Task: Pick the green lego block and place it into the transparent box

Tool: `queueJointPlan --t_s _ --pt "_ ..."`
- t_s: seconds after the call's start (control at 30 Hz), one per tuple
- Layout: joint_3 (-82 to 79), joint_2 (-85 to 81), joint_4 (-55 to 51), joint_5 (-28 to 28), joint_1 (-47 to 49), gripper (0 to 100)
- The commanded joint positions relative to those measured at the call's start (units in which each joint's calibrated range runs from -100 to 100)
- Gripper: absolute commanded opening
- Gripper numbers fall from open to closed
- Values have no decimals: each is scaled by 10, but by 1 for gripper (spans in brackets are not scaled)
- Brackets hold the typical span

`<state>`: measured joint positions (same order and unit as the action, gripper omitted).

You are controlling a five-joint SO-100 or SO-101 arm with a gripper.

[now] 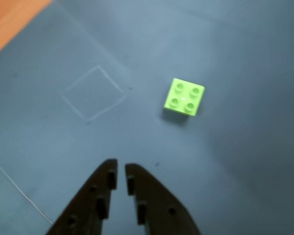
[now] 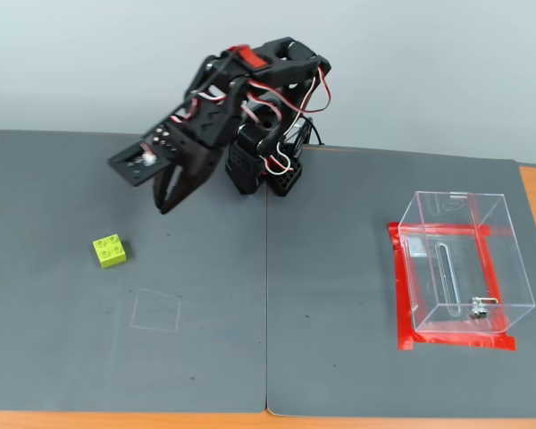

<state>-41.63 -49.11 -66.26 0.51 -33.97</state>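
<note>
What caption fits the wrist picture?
Nearly closed jaws hang above the grey mat, with the green lego block ahead to the right.

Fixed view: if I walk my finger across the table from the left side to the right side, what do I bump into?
green lego block → faint square outline on the mat → robot arm → transparent box
</note>
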Motion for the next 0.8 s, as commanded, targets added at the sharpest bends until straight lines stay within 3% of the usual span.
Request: queueJointPlan --t_s 0.0,0.33,0.77 --pt "76 82 -10 -1 -28 3" --pt "152 194 -1 -2 -81 18" --pt "88 246 153 3 -78 18"
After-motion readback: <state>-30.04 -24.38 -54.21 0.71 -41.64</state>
